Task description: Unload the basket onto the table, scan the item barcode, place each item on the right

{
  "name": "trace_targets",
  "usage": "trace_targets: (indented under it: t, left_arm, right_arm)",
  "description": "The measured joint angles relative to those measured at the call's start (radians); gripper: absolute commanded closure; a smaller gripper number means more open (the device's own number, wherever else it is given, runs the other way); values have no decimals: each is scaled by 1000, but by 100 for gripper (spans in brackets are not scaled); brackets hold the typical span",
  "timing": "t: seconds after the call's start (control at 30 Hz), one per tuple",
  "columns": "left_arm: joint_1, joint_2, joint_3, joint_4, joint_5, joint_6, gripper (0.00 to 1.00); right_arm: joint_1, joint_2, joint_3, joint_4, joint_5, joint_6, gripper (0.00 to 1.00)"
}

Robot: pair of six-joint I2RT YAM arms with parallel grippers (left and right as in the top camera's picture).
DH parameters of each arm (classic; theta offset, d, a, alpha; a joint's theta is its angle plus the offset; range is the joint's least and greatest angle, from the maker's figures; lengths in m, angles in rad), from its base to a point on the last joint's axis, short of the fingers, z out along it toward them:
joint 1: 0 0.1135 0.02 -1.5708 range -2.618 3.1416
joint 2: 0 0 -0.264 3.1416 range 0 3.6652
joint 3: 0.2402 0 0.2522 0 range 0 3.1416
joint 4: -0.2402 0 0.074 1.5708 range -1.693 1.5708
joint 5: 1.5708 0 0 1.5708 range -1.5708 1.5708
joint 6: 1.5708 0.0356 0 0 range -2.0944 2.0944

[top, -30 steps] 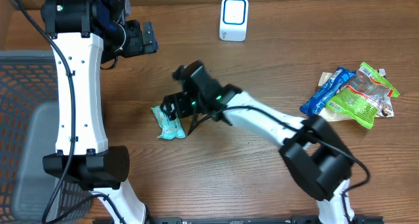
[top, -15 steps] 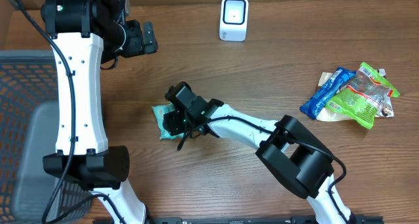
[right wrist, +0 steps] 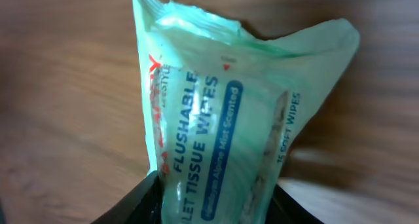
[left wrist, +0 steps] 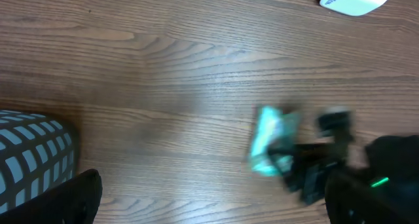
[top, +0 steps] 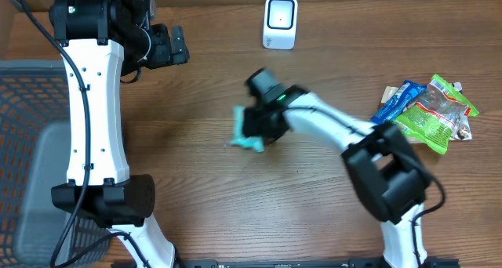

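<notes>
Step in hand, as I read it: pick is under way, then it's transport to the scan. My right gripper (top: pixel 259 128) pinches the lower end of the mint-green soft plastic wipes pack (top: pixel 245 135). Fingers are partway closed, one each side of the film, w/ the pack bulging up btwn them. In the right wrist view the pack stands upright out of my jaws, top seal crimped, front print "flushable tissue wipes" facing the cam. No barcode shows on that face. Prob on the back or bottom, can't tell.

Where it is: about mid-table, and I judge it still down on the brown wooden table (top: pixel 196 221). It's blurred in overhead and in the left wrist view, so exact tilt is unclear. The white box-shaped scanner w/ blue window (top: pixel 280 22) sits at the far edge, well apart from the pack, ahead of me and a bit to my right.

Next move calls for: bring the pack up to the scanner, roll the wrist so the barcode side meets the window, then hold flat and steady. The film is soft and I grip it low, so the top may flop or fold over the code. The pinch needs to be firm w/o crushing.

My left gripper (top: pixel 169 47) is spread wide, holds nothing, far left by the grey mesh basket (top: pixel 23 88). The pile of blue and green crinkly snack bags (top: pixel 423 111) lies at right, well apart.
</notes>
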Motion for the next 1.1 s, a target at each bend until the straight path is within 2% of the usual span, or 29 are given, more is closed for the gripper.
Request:
trace_targets:
  t: [0.13, 0.3, 0.47, 0.63, 0.7, 0.87, 1.0, 1.1]
  left_arm:
    - [0, 0, 0, 0, 0, 0, 0]
    - [0, 0, 0, 0, 0, 0, 0]
    - [0, 0, 0, 0, 0, 0, 0]
    - [0, 0, 0, 0, 0, 0, 0]
    - [0, 0, 0, 0, 0, 0, 0]
    - [0, 0, 0, 0, 0, 0, 0]
    - [0, 0, 0, 0, 0, 0, 0]
    - [0, 0, 0, 0, 0, 0, 0]
  right_arm:
    - [-131, -25, 0, -57, -68, -92, 55]
    - [-221, -37, 0, -78, -141, -193, 55]
    - [-255, -37, 8, -129, -125, -262, 43]
    - [-256, -38, 75, -221, -9, -328, 38]
    - [-255, -42, 90, -224, 24, -354, 41]
    - [-232, -48, 94, -219, 128, -404, 42]
    - [-145, -48, 94, -215, 259, -408, 37]
    - [-53, -48, 94, -191, 381, -399, 40]
